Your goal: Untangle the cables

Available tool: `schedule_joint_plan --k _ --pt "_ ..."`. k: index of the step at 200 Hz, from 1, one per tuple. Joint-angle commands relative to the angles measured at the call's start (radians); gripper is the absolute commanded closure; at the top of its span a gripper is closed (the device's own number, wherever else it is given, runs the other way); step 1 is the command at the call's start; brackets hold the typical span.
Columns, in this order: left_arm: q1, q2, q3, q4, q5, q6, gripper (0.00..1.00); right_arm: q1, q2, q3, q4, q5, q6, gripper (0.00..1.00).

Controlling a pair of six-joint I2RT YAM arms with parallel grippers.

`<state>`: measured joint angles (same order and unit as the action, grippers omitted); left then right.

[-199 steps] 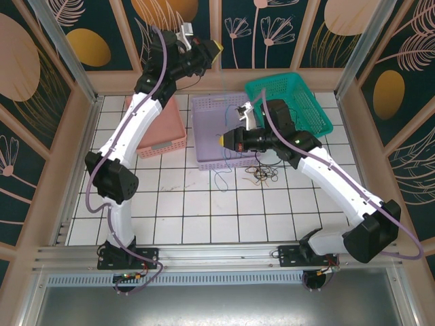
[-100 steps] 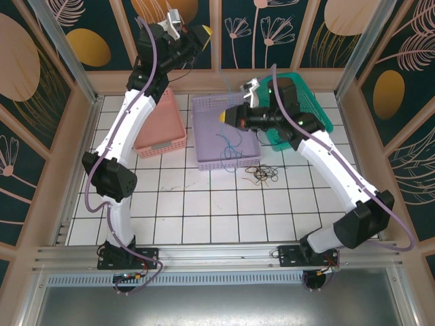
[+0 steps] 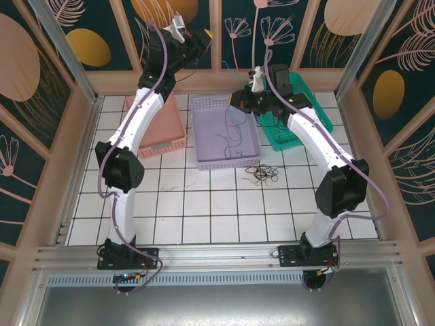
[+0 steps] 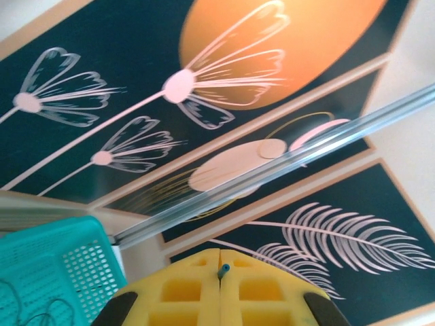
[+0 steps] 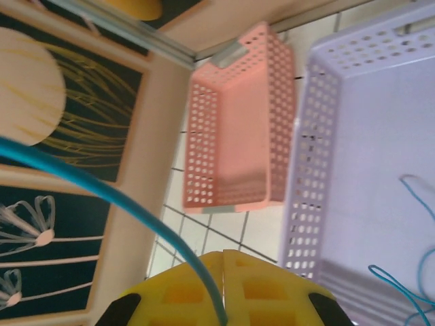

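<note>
Both grippers are shut on the same thin blue cable (image 3: 231, 134). My left gripper (image 3: 204, 34) is raised high near the back wall; the cable's blue end (image 4: 222, 270) pokes out between its yellow fingers (image 4: 197, 285). My right gripper (image 3: 236, 100) hovers over the back right of the purple basket (image 3: 204, 132). From its shut jaws the blue cable (image 5: 102, 193) arcs up to the left, and its loose loops (image 5: 416, 193) hang into the purple basket (image 5: 370, 88). A small clump of dark and pale cables (image 3: 262, 174) lies on the tiles in front of that basket.
A pink basket (image 3: 163, 136) stands left of the purple one, also visible from the right wrist (image 5: 238, 115). A teal basket (image 3: 302, 112) sits behind the right arm and shows at the lower left of the left wrist view (image 4: 47, 272). Patterned walls enclose the table.
The right gripper moved from the purple basket's front to its back, pulling the blue cable off the clump and into the basket. The left gripper stayed high and shifted slightly.
</note>
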<state>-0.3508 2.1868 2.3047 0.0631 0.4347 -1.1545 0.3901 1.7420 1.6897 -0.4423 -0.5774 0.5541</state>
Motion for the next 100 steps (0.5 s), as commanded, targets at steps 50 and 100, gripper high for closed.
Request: schedule_joint_plan --k 50,100 --pt "0.008 0.088 -0.145 -0.059 -0.017 0.187 0.92 0.031 0.073 -0.216 0.063 0.157 -0.01 1.0" --pt "0.009 0.128 -0.173 -0.173 -0.073 0.254 0.77 0.059 0.173 -0.183 0.048 0.194 0.04 1.0"
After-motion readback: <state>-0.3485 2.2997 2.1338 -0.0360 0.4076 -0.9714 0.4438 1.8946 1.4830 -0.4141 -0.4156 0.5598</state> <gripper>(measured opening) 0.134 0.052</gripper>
